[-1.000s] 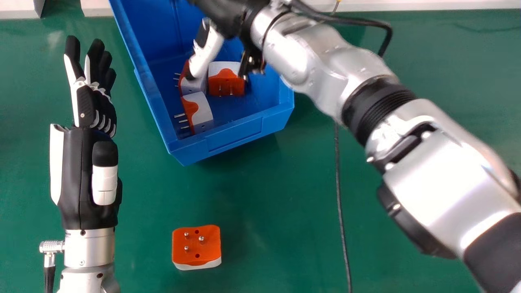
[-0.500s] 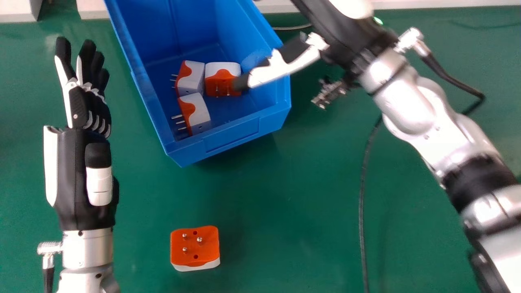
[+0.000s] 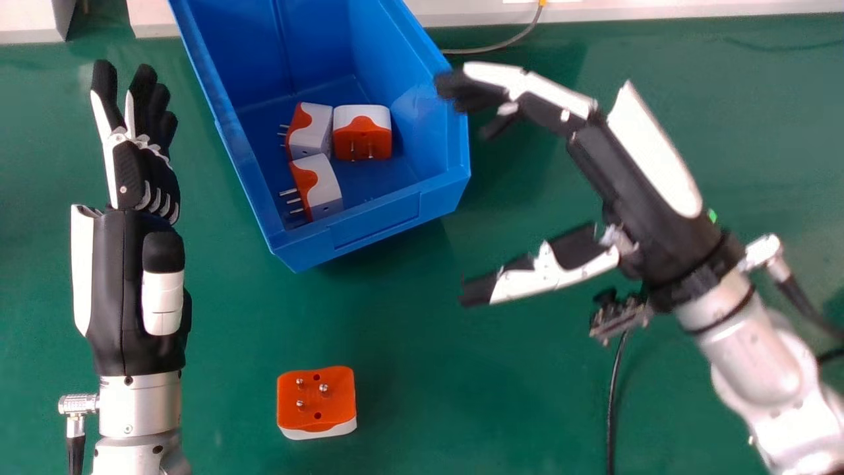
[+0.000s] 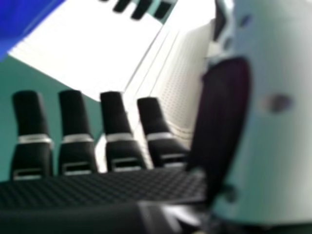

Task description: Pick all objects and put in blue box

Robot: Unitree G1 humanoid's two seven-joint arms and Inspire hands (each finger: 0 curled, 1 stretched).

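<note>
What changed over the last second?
The right hand moved from over the inside of the blue plastic box, rightward and back toward the robot. No pickup or release visible. Unchanged: three orange-and-white plug adapters in the box, a fourth on the green table, left hand.

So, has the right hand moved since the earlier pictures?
Yes, right and back toward the robot: first over the blue box, the right hand is now mostly beyond its right wall.
</note>
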